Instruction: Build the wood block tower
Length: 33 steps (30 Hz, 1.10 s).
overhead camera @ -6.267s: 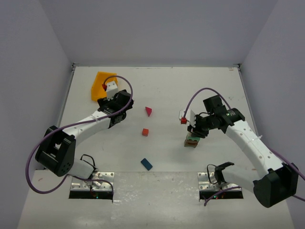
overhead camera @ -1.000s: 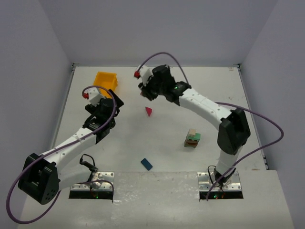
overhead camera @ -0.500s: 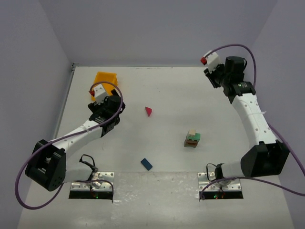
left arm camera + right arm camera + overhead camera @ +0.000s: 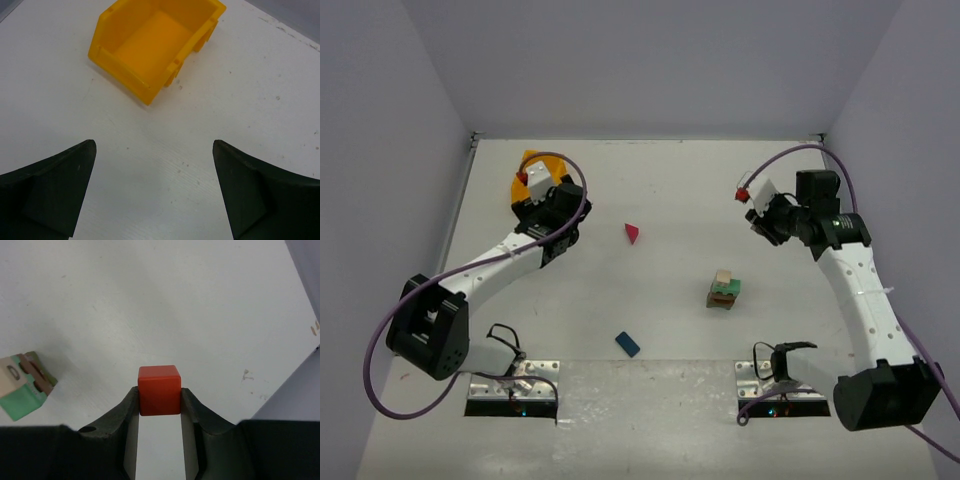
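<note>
While the right hand pinched a smooth, square-edged red cube, the left hand stood spread. A glossy yellow bin sat ahead.

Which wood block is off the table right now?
The red wooden cube, pinched in the right gripper. The magenta triangular prism and the blue brick lie loose on the table; the rest sit in the small stack.

We find bare table across the upper centre of the top view, broken only by the magenta prism. The tower blocks right of centre; the blue block lies lower centre. The yellow bin stands ahead of the spread left hand. Between the tower and the right hand, clamped on the red cube, the table lies open.
</note>
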Available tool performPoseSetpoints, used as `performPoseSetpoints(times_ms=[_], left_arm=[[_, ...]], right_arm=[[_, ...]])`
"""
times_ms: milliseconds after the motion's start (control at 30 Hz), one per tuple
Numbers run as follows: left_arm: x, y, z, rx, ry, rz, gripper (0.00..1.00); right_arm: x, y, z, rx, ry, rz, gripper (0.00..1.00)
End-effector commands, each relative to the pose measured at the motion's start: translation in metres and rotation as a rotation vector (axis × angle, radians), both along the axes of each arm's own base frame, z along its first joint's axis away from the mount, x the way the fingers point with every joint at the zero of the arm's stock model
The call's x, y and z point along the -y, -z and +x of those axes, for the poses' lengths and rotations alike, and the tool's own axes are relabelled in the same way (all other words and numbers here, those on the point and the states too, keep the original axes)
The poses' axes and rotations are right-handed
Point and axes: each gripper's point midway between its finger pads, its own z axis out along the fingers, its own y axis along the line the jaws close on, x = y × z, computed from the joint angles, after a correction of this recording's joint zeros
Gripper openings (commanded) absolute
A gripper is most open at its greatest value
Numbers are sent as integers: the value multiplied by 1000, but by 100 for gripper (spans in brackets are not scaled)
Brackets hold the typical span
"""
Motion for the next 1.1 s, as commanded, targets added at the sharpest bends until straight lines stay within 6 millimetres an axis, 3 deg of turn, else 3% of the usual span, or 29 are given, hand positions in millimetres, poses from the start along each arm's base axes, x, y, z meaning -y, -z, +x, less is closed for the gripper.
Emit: performPoseSetpoints(times_ms=[0,200,500,667,1067], left_arm=[[-6,-19,-7,43,-15,-11,100],[-10,-21,-16,55,-21,-21,100],[-14,-25,-20,63,-36,-22,100],[-14,-24,-21,61,-40,-22,100],[-8,-18,-17,47,-19,-44,100]], right_arm=[[-23,9,-34,-67,-140,73,9],[-28,13,-53,-83,-189,83,14],[-30,27,-74,-120,-267,62,14],[-39,33,-99,-133,-372,83,14],[-45,44,-96,-143,-375,120,16]])
